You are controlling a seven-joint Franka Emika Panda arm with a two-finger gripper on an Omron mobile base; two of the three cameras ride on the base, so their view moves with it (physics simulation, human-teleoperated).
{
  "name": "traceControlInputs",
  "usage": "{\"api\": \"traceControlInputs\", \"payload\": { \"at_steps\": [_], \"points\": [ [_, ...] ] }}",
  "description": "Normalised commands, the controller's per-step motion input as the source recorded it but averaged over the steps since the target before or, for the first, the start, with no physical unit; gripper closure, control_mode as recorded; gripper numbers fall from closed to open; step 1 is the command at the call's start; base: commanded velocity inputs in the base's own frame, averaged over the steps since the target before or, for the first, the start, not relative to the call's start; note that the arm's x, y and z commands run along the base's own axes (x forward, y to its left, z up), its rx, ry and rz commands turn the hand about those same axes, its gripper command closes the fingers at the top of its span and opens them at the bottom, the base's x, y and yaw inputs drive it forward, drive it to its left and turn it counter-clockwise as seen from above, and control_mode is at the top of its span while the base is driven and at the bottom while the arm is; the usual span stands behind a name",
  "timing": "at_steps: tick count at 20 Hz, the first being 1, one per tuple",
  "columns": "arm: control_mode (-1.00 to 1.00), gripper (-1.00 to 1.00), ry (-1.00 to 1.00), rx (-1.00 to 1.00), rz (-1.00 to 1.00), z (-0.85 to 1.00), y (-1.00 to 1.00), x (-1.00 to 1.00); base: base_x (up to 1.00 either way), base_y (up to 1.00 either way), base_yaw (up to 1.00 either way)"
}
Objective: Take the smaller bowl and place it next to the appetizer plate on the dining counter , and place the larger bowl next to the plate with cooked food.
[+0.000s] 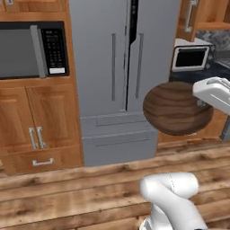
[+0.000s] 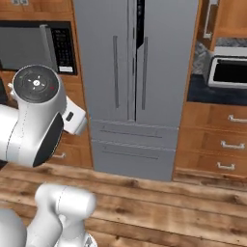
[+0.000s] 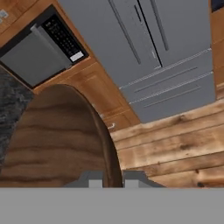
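- The smaller bowl (image 1: 178, 108) is in the air in front of the fridge (image 1: 121, 76), above the wooden floor (image 1: 90, 193), tipped so its round underside faces the left base camera.
- The gripper (image 3: 113, 178) is clamped on the bowl's rim.
- The arm (image 1: 214, 93) reaches in from the right.

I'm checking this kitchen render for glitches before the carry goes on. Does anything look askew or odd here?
Nothing broken or spilled. The smaller bowl hangs in mid-air before the fridge, but the gripper is shut on its rim, so it is simply being carried. The fridge's right door shows a black display panel near its top.
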Motion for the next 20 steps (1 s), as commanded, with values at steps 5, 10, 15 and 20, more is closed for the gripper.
{"api": "traceControlInputs", "payload": {
  "at_steps": [5, 10, 15, 20],
  "points": [
    [1.00, 1.00, 0.00, 0.00, 0.00, 0.00, 0.00, 0.00, -1.00, 0.15, -0.11],
    [1.00, 1.00, 0.00, 0.00, 0.00, 0.00, 0.00, 0.00, -1.00, 0.01, -0.10],
    [1.00, 1.00, 0.00, 0.00, 0.00, 0.00, 0.00, 0.00, -1.00, 0.00, -0.08],
    [1.00, 1.00, 0.00, 0.00, 0.00, 0.00, 0.00, 0.00, -1.00, 0.00, -0.08]
  ]
}}
